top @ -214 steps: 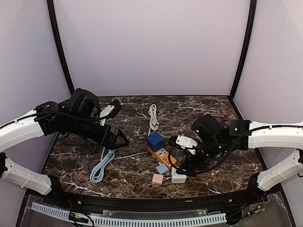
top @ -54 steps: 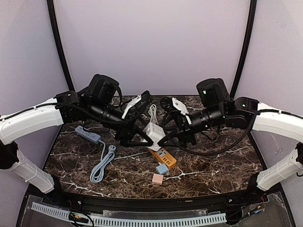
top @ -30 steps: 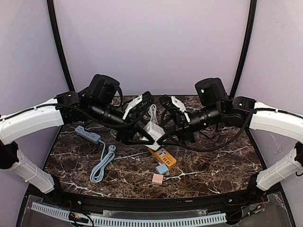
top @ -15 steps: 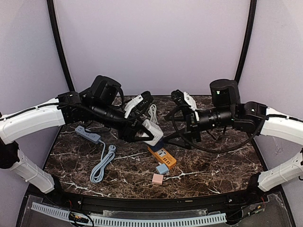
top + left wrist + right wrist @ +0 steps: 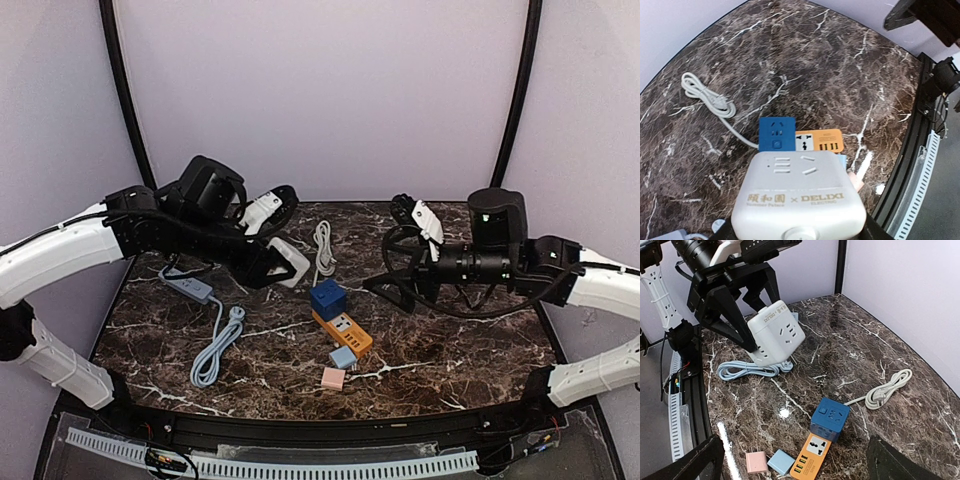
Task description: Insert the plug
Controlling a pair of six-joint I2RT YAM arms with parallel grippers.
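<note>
We see the left gripper [image 5: 271, 263] clamped on the white power cube [image 5: 289, 259], which sits between its fingers, clear of the table [image 5: 455, 340]. The right gripper [image 5: 396, 250] stands spread and empty, with the cube well to its left. In the left wrist view the cube hides the fingers, and its pins are hard to make out.

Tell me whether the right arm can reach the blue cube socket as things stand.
Probably yes. The right tool is open and empty, hovering beside the blue cube socket with nothing between them; the left tool holds the white DELIXI socket away from it.
</note>
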